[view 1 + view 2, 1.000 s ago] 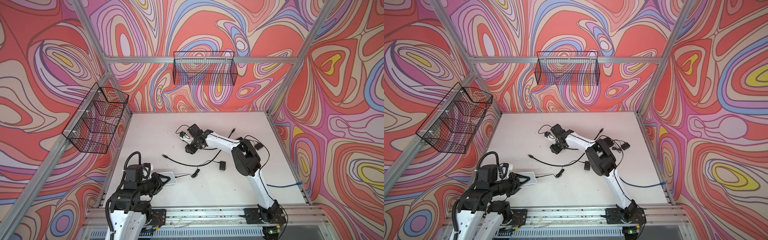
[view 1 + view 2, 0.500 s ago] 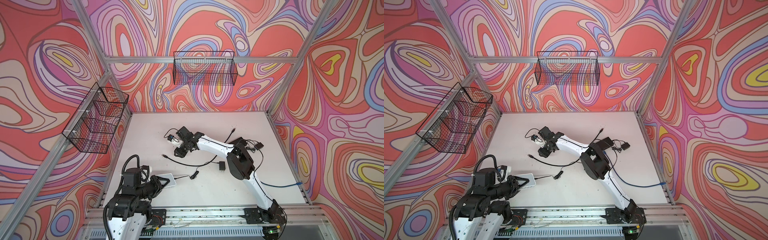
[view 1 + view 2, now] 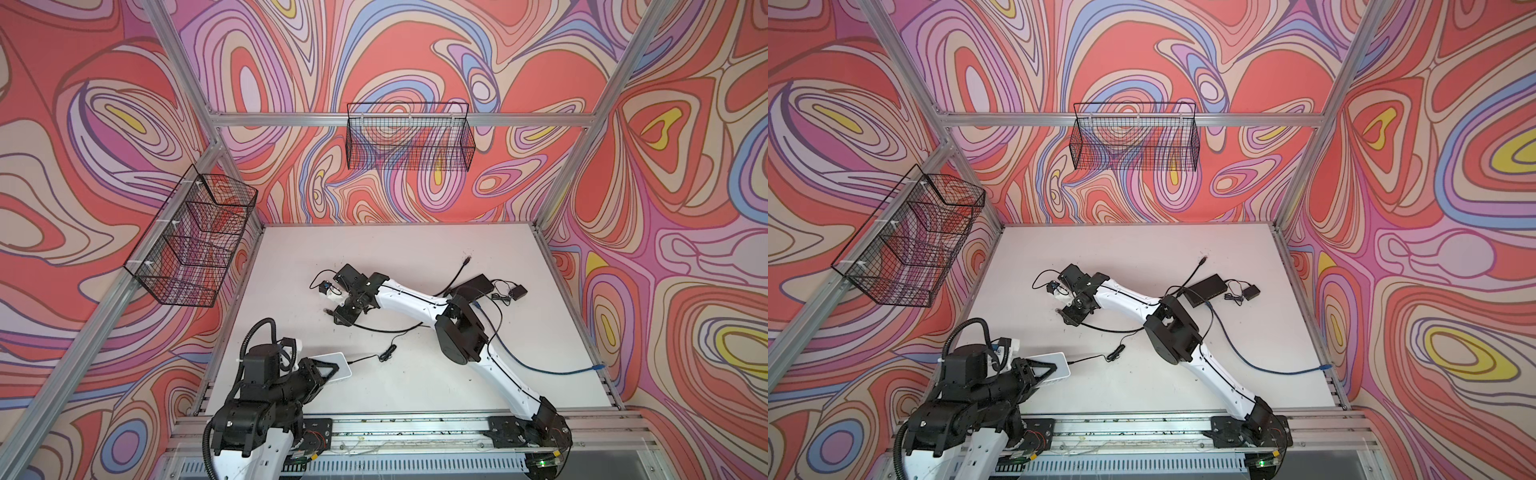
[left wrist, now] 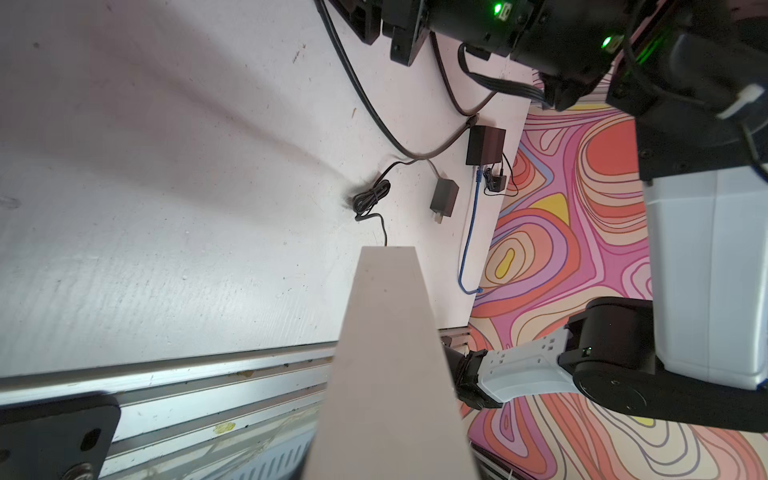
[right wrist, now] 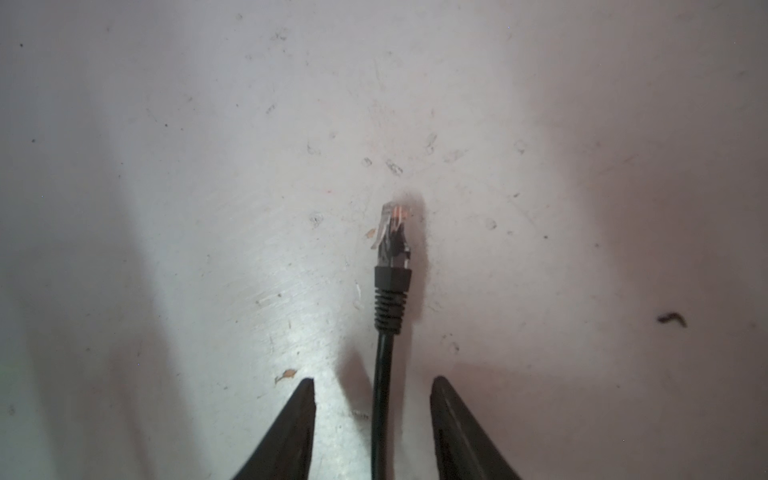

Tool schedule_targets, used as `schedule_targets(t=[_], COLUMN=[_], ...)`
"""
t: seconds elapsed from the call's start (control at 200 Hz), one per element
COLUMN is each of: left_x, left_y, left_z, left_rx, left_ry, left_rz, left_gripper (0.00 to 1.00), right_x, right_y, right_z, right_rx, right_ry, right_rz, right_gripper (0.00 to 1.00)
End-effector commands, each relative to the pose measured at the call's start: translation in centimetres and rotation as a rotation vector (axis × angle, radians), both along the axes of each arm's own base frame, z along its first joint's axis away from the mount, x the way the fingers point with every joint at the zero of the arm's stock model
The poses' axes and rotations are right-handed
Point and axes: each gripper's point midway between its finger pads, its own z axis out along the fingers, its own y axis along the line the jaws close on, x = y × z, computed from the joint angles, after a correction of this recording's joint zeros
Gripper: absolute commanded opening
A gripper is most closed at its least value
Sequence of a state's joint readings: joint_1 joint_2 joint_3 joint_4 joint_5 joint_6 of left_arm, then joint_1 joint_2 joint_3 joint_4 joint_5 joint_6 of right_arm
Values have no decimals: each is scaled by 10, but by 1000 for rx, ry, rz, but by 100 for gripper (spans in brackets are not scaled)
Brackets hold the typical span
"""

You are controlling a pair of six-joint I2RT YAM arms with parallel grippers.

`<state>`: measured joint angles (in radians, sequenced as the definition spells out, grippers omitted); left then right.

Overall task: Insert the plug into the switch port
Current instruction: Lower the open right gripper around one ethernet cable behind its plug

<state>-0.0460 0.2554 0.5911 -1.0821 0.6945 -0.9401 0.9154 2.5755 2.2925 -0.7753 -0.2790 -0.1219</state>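
Scuffed white tabletop (image 5: 166,166), black clear-tipped plug (image 5: 392,249)

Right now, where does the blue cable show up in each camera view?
Top view: blue cable on the right side of the table, running toward its near right corner.
Top view: same place.
Left wrist: in view, along the table edge.
Right wrist: not in it.
Shared landmark: the black switch at one end of the cable.
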Motion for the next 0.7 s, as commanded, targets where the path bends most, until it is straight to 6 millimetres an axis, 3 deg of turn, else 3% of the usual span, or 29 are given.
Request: schedule_targets(t=[0.0,0.215,0.466,0.696], left_x=[-4,-10,-15,-16], left_y=[0,1,3,4], left_z=[13,22,16,18], left_rx=[-14,-8,7,15], left_ry=[-25,-46,-44,-54], left_rz=[6,13,17,12], left_gripper=[13,13,13,14], right_x=[-1,1,3,4], right_y=[-5,-1,-4,-6], right_z=[-14,-19,-28,-21], right_rx=[-50,-61,-98,-110], right_ry=[32,40,40,18], right_rz=[-9,-2,-5,-6], right_gripper=[46,45,39,37])
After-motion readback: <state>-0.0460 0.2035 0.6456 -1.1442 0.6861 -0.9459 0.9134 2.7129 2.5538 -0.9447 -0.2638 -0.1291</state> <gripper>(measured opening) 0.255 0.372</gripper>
